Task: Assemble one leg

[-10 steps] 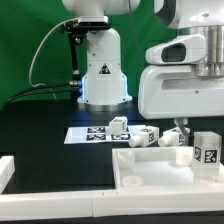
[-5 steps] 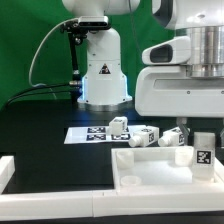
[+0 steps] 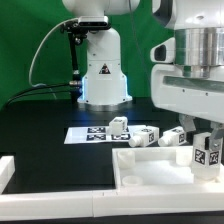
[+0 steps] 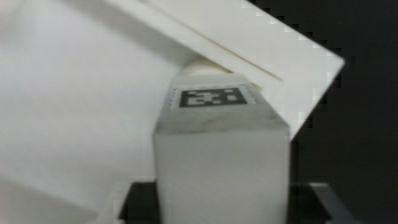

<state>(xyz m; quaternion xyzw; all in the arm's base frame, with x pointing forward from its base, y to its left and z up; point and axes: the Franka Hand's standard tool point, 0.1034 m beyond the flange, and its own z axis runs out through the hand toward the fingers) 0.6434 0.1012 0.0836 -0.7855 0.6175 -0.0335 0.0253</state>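
Observation:
My gripper (image 3: 206,143) is shut on a leg (image 3: 207,154), a chunky white post with a black-and-white tag. It holds the leg upright at the exterior view's right, over the near right corner of the large white tray-like part (image 3: 150,168). In the wrist view the leg (image 4: 222,150) fills the space between the two dark fingers of the gripper (image 4: 228,205). A corner of the tray-like part (image 4: 107,90) lies beyond it. I cannot tell whether the leg touches the part. Three more legs (image 3: 118,125) (image 3: 147,137) (image 3: 175,136) lie on the black table behind the tray-like part.
The marker board (image 3: 88,133) lies flat at the table's middle. The robot base (image 3: 103,75) stands behind it with cables at its left. A white raised rim (image 3: 20,182) runs along the front left edge. A green backdrop closes the back.
The hand has turned and shifted above the tray-like part's right corner. The held leg has stayed at nearly the same spot, moving only slightly sideways.

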